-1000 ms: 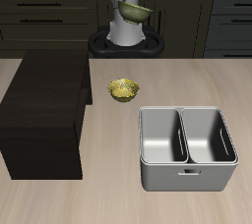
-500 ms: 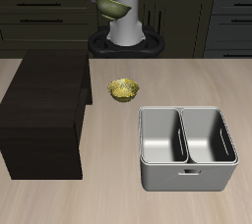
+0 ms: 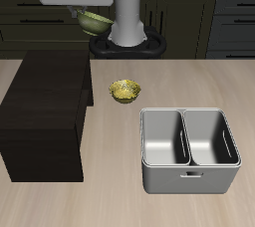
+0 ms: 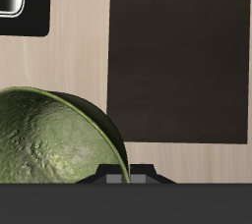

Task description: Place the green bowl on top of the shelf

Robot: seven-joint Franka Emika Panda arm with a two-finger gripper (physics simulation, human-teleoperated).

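Nearest the front edge of the tabletop [image 3: 120, 196] stands a grey two-compartment bin [image 3: 189, 149], well below the fingers [image 3: 90, 14] and far forward of them. Just behind the bin sits a yellow bowl [image 3: 125, 91], also low on the tabletop and well apart from the fingers. Beside these stands the shelf [image 3: 48, 112], a dark, boxy piece with a flat top; its back edge lies below the fingers, with clear air between.

Up at the fingers, the green bowl [image 3: 94, 20] hangs tilted, held high above the tabletop near the shelf's back end and in front of the robot's white base [image 3: 127, 22]. The fingers themselves show below the white hand, nearly closed on the bowl's rim, and the bowl hangs from them in mid-air, so they hold it.

From the wrist view, the bowl's [image 4: 54, 140] mottled olive inside sits close against the hand, with the shelf's [image 4: 177, 56] dark top far beneath it.
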